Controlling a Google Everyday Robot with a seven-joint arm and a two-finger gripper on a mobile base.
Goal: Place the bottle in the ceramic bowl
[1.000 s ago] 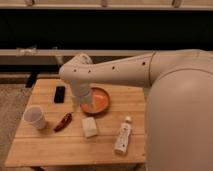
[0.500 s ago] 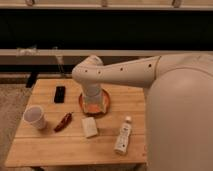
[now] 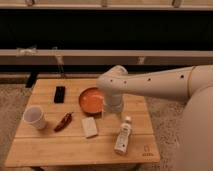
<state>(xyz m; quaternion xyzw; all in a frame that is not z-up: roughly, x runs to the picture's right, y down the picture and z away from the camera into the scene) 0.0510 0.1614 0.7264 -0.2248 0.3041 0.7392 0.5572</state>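
Bottle is laid on table, near-right; gripper is held at ceramic bowl's rt edge, part open.

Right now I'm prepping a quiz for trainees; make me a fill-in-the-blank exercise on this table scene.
The bottle lies on the wooden ____.
The pincer hangs beside the orange ____.
The red pepper lies between the white block and the white ____.
Missing: table; bowl; cup.
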